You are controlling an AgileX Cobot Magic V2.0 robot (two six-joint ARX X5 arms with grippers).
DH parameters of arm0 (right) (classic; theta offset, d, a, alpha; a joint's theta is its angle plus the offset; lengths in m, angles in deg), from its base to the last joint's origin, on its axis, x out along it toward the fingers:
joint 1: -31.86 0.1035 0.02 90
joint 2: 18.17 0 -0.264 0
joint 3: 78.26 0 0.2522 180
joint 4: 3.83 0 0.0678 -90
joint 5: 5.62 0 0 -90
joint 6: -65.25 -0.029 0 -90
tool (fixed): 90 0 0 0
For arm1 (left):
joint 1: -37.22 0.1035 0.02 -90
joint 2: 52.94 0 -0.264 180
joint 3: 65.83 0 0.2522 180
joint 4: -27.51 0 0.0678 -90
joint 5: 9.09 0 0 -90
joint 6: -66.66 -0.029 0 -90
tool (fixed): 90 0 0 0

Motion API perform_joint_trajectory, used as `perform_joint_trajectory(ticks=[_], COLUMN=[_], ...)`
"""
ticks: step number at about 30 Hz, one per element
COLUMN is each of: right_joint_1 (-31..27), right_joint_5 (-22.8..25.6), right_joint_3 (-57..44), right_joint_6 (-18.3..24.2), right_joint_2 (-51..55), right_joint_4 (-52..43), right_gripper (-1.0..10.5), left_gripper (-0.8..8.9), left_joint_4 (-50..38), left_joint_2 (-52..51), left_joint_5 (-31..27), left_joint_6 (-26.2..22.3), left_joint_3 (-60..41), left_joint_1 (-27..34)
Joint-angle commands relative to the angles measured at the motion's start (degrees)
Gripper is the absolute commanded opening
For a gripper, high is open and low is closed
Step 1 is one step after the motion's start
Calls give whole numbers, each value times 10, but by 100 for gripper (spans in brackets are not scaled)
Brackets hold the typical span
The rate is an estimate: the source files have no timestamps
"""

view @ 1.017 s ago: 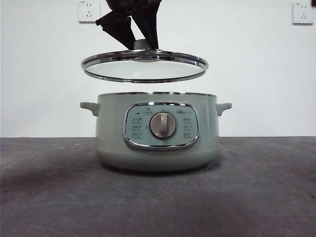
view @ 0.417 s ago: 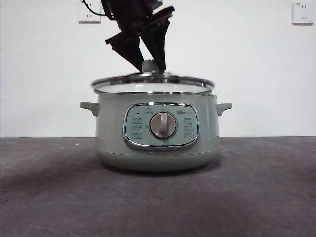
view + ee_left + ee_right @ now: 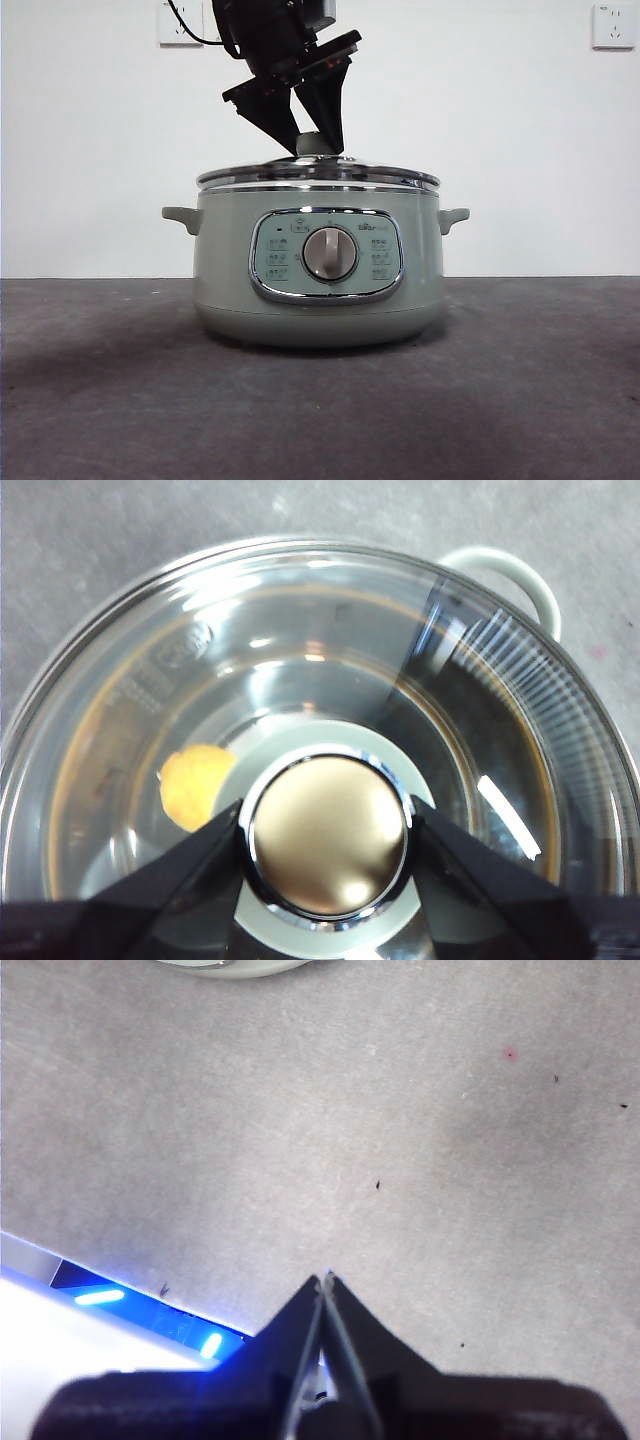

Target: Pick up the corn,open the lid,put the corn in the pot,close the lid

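Observation:
The pale green pot (image 3: 225,270) stands mid-table in the front view with the glass lid (image 3: 318,176) held just above its rim. From above, my left gripper (image 3: 312,140) is shut on the lid's knob (image 3: 314,143). In the left wrist view both jaws press against the sides of the knob (image 3: 325,835), and through the lid (image 3: 330,610) a piece of the yellow corn (image 3: 195,785) shows inside the pot. One pot handle (image 3: 515,575) sticks out past the lid. My right gripper (image 3: 325,1280) is shut and holds nothing, above bare table near the pot's edge (image 3: 235,968).
The dark grey table (image 3: 500,380) stretches out on both sides of the pot. On the white back wall are two sockets (image 3: 181,22) (image 3: 612,25). A blue-lit table edge (image 3: 100,1295) shows beside the right gripper.
The left gripper has come down with the lid, from hanging tilted above the pot to just above its rim, and shifted slightly right.

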Motion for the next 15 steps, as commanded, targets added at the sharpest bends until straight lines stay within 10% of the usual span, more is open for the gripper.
perform_joint_trajectory(ticks=[1, 15], right_joint_1=[1, 1], right_joint_5=[0, -1], right_joint_3=[-5, -5], right_joint_6=[-6, -6], right_joint_2=[1, 1], right_joint_4=[-3, -4], right_gripper=[-3, -3], left_gripper=[-12, -12], left_joint_4=[-13, -15], left_joint_2=[1, 42], left_joint_5=[3, -23], left_joint_6=[1, 0], left_joint_3=[3, 3], left_joint_1=[-1, 0])
